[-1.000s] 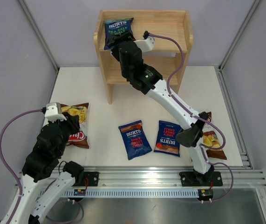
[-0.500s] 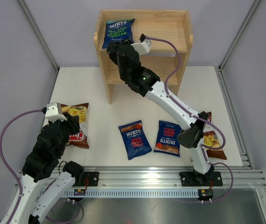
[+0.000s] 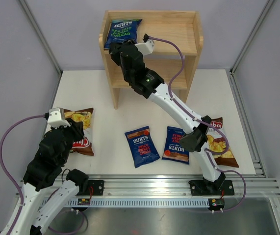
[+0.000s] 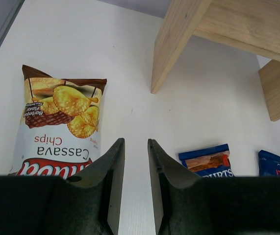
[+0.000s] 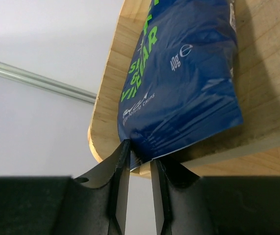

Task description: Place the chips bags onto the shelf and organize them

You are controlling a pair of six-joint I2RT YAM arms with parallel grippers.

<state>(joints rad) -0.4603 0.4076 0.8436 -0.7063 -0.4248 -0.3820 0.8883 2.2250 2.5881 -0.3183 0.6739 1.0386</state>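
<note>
Chips bags look light, crinkly, slick; pinch flat seam edge. Right end effector [image 5: 140, 159] clamped on sea salt bag [image 5: 186, 73] corner atop shelf [image 3: 179, 30]. Left end effector [image 4: 136, 161] fingers nearly together, holding nothing.

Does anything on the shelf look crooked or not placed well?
Yes. The blue bag on the shelf lies tilted, and its lower edge sticks out past the front rim, where the right gripper sits at its corner.
</note>
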